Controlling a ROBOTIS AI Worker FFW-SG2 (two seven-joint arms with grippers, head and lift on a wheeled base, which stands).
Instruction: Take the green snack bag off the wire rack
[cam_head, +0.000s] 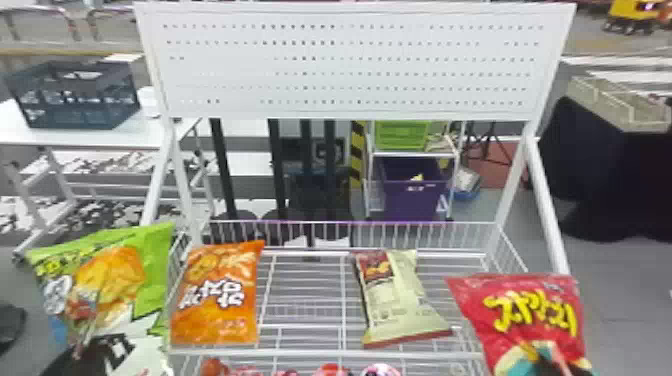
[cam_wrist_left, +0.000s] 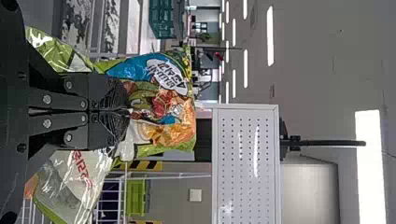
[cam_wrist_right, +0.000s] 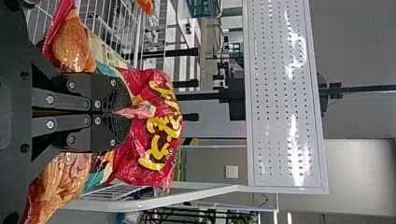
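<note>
In the head view my left gripper (cam_head: 87, 354) is at the lower left, on the green snack bag (cam_head: 155, 270), which hangs upright at the wire rack's (cam_head: 320, 355) left side. In the left wrist view my left gripper (cam_wrist_left: 128, 112) is shut on the green bag (cam_wrist_left: 173, 135), crumpling its middle. My right gripper (cam_head: 562, 368) is at the lower right in the head view, on a red snack bag (cam_head: 530, 295) beside the rack's right end. The right wrist view has my right gripper (cam_wrist_right: 123, 113) shut on that red bag (cam_wrist_right: 144, 163), pinching a fold.
On the rack's top shelf lie an orange bag (cam_head: 220, 295) at the left and a pale yellow-green bag (cam_head: 395, 300) right of centre. Several red packages (cam_head: 330, 371) sit lower down. A white perforated panel (cam_head: 350, 65) stands above, on slanted posts (cam_head: 547, 200).
</note>
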